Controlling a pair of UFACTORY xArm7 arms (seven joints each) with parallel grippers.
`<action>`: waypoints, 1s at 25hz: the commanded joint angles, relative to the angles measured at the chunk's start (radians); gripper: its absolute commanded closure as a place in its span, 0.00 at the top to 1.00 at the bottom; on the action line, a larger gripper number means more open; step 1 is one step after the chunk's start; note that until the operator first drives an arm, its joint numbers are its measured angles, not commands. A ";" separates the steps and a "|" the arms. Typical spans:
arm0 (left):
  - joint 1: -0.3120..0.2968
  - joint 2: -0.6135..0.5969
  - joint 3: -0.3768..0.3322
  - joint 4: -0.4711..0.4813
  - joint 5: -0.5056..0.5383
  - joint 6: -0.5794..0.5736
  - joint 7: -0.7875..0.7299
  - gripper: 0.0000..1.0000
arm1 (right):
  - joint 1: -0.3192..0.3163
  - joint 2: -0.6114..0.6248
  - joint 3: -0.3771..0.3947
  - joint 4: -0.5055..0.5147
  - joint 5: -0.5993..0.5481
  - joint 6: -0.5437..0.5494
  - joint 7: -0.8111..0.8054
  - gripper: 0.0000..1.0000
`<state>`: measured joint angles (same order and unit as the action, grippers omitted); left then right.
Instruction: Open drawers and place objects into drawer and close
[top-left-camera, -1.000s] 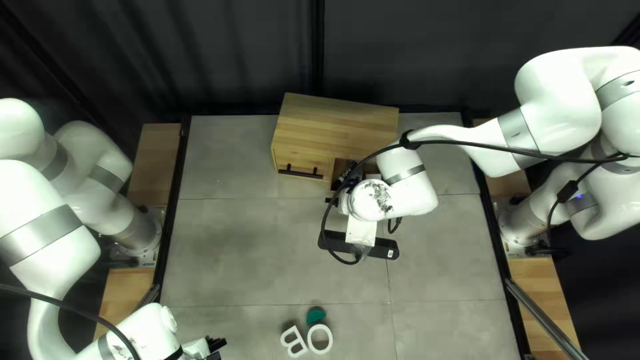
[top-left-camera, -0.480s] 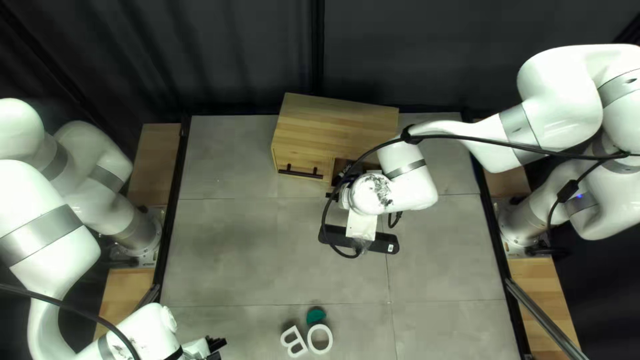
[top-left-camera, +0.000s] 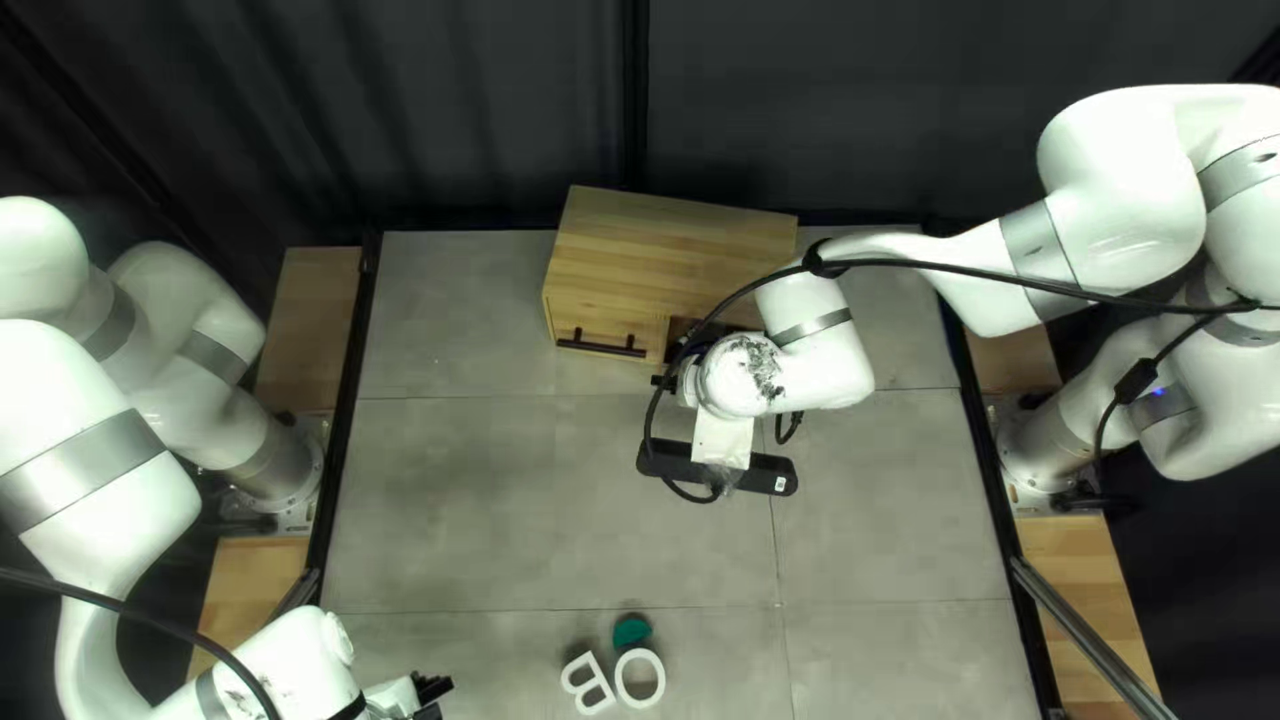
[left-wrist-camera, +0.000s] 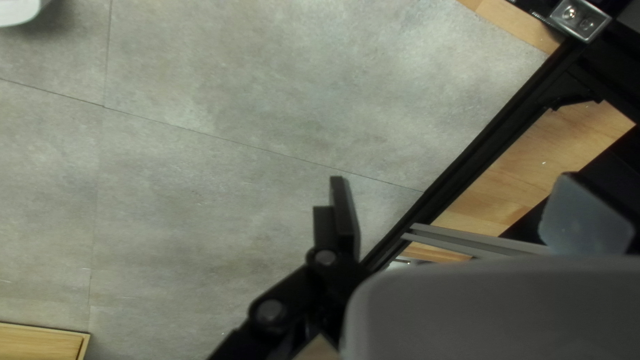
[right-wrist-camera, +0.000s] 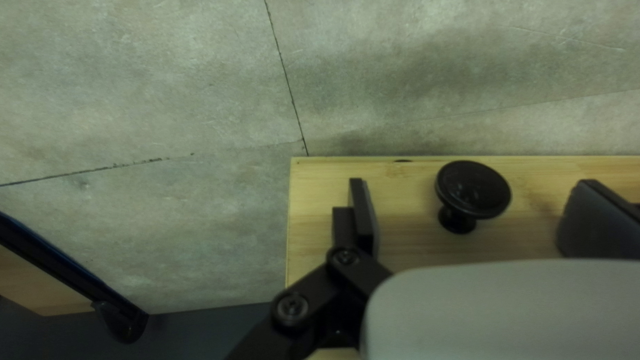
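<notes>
The right gripper (right-wrist-camera: 477,192) stands spread astride the round black metal-looking knob (right-wrist-camera: 472,190), probably rigid, best pinched at its neck. The left gripper (left-wrist-camera: 460,200) is spread too; two white letters (top-left-camera: 588,684), likely light, lie bottom-centre in the top left view.

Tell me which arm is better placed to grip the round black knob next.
Right, I'd judge: the knob shows between the open fingers of the right gripper, while the left gripper hangs near the table's left edge, away from the cabinet.
</notes>
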<state>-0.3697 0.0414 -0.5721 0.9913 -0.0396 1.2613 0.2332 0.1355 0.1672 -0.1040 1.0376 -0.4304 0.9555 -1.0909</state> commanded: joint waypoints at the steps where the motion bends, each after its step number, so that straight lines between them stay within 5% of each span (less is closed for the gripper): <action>1: 0.000 0.000 0.000 0.000 0.000 0.000 0.000 1.00 | -0.005 0.000 -0.003 -0.002 -0.002 -0.005 -0.008 1.00; 25: 0.000 0.000 0.000 0.000 0.000 0.000 0.000 1.00 | -0.041 -0.003 -0.036 -0.009 -0.029 -0.011 -0.062 1.00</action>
<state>-0.3697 0.0414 -0.5721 0.9913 -0.0396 1.2613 0.2332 0.0955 0.1613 -0.1389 1.0265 -0.4568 0.9463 -1.1515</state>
